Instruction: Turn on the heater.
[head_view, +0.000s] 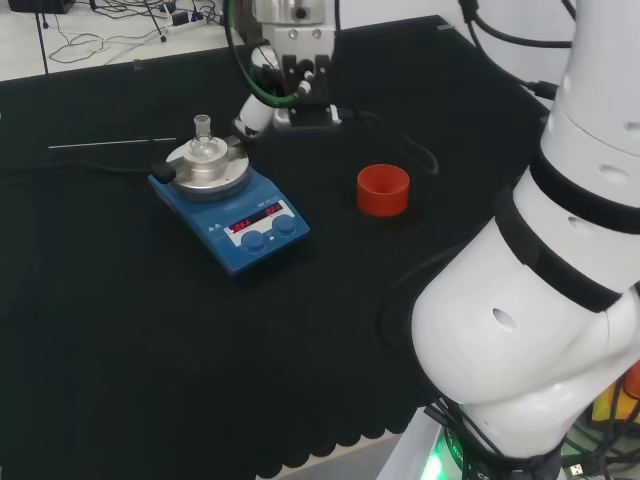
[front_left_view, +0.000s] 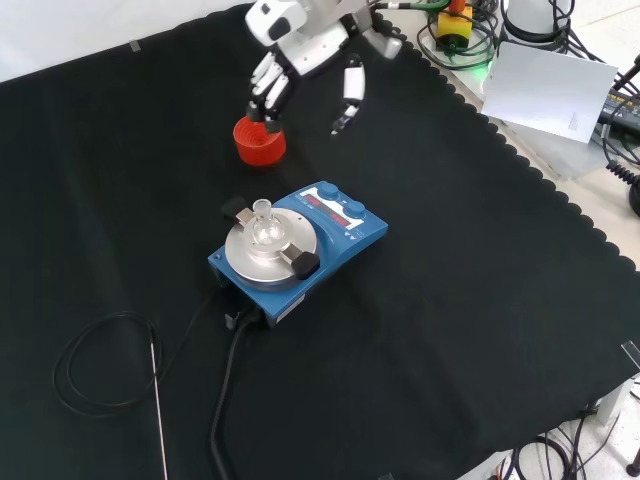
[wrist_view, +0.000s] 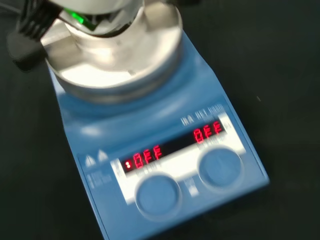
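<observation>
The heater (head_view: 235, 225) (front_left_view: 340, 235) (wrist_view: 165, 150) is a blue hotplate with a round metal top plate (wrist_view: 115, 65). Its front panel carries two lit red displays and two blue knobs (wrist_view: 158, 194) (wrist_view: 220, 167). A small clear flask (head_view: 203, 140) (front_left_view: 264, 228) stands on the plate between two black clamps. The hand (front_left_view: 300, 45) (head_view: 300, 70) hangs in the air above the heater, with a red ribbed ring stand (front_left_view: 259, 140) (head_view: 383, 190) off to the side. Its fingers (front_left_view: 350, 95) point down, relaxed and apart, touching nothing.
A black cable (front_left_view: 225, 390) runs from the heater's back toward the front view's bottom edge. A thin metal rod (front_left_view: 157, 400) (head_view: 110, 146) with a looped wire lies on the cloth nearby. White paper (front_left_view: 545, 90) and cables lie past the cloth's scalloped edge.
</observation>
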